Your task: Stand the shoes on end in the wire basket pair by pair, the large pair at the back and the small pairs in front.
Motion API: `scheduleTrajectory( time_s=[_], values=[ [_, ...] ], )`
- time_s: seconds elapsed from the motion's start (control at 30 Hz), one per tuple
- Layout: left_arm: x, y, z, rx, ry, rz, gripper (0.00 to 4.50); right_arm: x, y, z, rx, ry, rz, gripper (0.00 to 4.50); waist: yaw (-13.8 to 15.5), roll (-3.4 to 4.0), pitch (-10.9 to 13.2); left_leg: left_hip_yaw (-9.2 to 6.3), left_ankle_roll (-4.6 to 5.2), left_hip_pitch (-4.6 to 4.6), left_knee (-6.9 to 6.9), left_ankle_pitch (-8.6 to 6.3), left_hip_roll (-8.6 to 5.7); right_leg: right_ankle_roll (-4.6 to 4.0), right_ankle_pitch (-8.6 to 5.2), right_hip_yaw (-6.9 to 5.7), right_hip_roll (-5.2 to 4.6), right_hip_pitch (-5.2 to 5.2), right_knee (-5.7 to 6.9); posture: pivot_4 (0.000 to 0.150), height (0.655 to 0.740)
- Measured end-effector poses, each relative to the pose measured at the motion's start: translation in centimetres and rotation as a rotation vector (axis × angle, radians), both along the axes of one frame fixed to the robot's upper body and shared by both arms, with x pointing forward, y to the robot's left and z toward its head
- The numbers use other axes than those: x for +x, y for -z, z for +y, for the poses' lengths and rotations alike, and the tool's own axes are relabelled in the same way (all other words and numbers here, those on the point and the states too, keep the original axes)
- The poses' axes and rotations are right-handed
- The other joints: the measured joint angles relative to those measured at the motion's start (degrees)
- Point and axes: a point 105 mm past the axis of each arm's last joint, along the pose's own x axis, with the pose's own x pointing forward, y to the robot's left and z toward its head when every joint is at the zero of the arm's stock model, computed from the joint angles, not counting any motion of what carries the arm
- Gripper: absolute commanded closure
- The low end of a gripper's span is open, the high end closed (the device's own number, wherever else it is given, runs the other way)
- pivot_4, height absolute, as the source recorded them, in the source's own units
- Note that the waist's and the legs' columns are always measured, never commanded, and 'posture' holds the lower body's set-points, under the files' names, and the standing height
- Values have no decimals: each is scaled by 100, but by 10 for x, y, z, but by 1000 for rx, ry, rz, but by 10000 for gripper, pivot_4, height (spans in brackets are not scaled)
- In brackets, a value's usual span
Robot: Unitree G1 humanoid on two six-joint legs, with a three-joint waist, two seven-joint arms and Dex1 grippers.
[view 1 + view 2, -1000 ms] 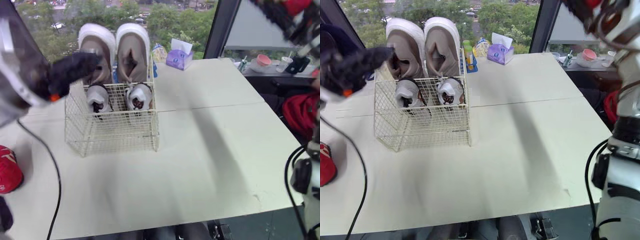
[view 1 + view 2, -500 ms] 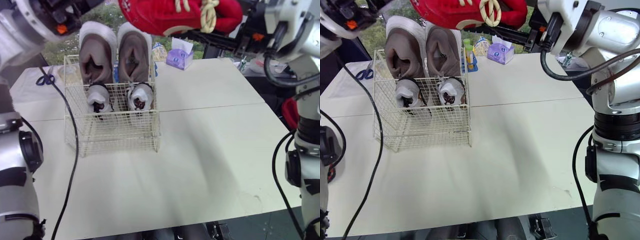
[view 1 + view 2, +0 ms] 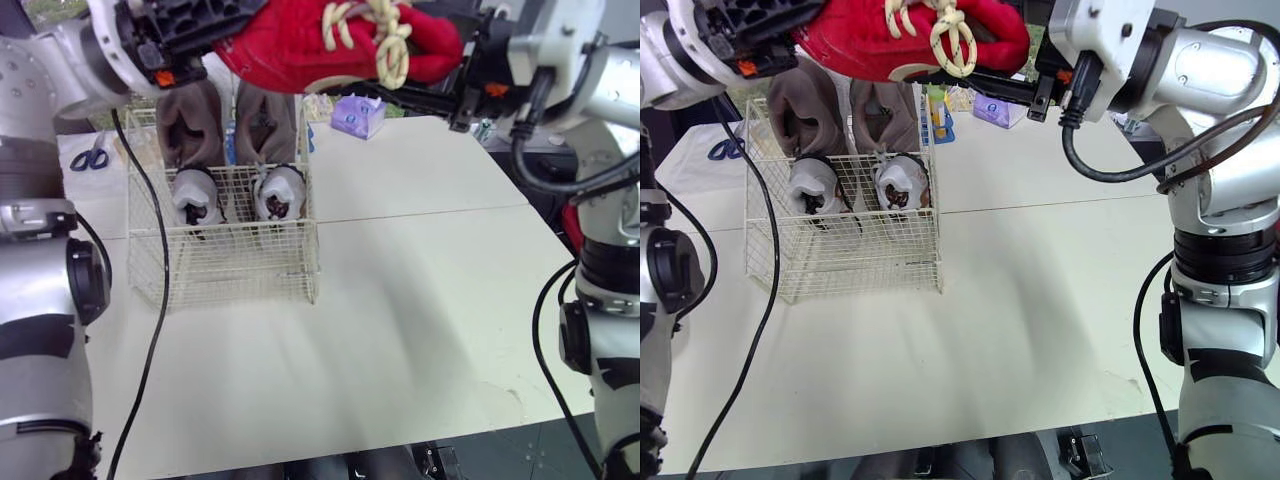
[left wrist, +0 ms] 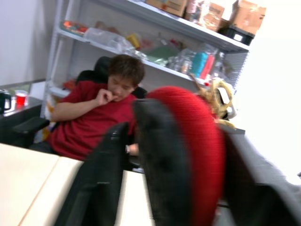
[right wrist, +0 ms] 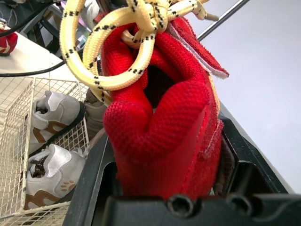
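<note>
Your right gripper point(image 5: 162, 155) clamps the red shoe point(image 3: 320, 45) high above the wire basket point(image 3: 230, 270) at the tabletop's point(image 3: 420, 300) far left; your left gripper point(image 3: 190, 25) sits at its toe, grip impossible to tell.

Red shoe point(image 3: 910, 35): cloth, coarsely knitted, matt.
Laces point(image 5: 113, 52): cord, thickly braided, rough.
Wire basket point(image 3: 240, 270): thin metal wire, coated, dull.
Small shoes point(image 3: 280, 192): smooth synthetic, slight sheen.
Large shoes point(image 3: 190, 115): suede-like, matt.
Table point(image 3: 420, 300): smooth, matt.
Right tool point(image 5: 164, 127): black plastic, smooth.
</note>
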Motion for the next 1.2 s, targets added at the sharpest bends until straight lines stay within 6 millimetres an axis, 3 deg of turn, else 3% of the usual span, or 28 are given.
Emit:
scheduleTrajectory(
  time_s=[0.03, 0.13, 0.23, 0.33, 0.4, 0.5, 0.57, 0.73, 1.0, 1.2],
  values=[
    [1, 1, 0, 2, -6, 5, 41784, -1, 0, 0, -2, 1, -8, 28027, 0, 0, 0, 0, 0, 0, 0, 0, 0, 0, 0, 0, 0, 0, 0, 1500, 7400],
    [2, 0, 1, -3, -12, 7, 42954, -1, -1, 1, -6, 4, -19, 28027, 1, 0, 0, 0, 0, -1, 1, 0, 0, 0, 0, 0, -1, -1, 1, 1500, 7400],
    [4, -1, 1, -16, -48, 12, 42954, -1, -1, 0, 4, 8, -17, 14353, 2, 0, 0, -1, 0, -2, 1, 0, 0, 0, 0, 1, -3, -2, 2, 1500, 7400],
    [8, -2, 11, -122, -112, 39, 42954, 6, 1, -18, 132, 31, 113, 637, 12, -1, -1, -6, 0, -3, 6, 0, 2, -1, 1, 6, -9, -1, 5, 1500, 7400],
    [7, -4, 25, -226, -167, 50, 42954, 16, 4, -37, 312, 39, 258, 637, 19, -3, -2, -9, -2, -3, 6, 0, 2, -1, 3, 7, -14, -2, 6, 1500, 7400],
    [3, -5, 27, -385, -189, 48, 42954, 28, 6, -56, 684, -38, 491, 637, 28, -3, -2, -14, -13, -12, 4, 6, 3, 2, 11, 8, -17, -10, 9, 1500, 7400],
    [-1, -6, 21, -505, -192, 48, 42954, 31, 2, -57, 968, -189, 638, 637, 29, -2, -4, -17, -19, -13, 2, 9, 3, 0, 16, 8, -17, -14, 9, 1500, 7400],
    [-8, -6, -6, -662, -162, 58, 42954, 31, 3, -33, 1338, -540, 972, 637, 16, 1, -5, -15, -25, -27, 0, 13, 2, -1, 21, 8, -11, -30, 11, 1500, 7400],
    [9, 13, -17, -679, -233, 141, 42954, 5, -14, -18, 1334, -691, 1024, 637, 9, 2, -5, -9, -17, -28, 6, 12, 0, -1, 21, 7, 2, -29, 15, 1500, 7400],
    [10, 25, -25, -656, -203, 172, 42954, 1, -18, -11, 1285, -667, 1006, 637, 6, 1, -6, -7, -11, -27, 11, 10, 1, -1, 20, 7, 9, -24, 14, 1500, 7400]
  ],
)
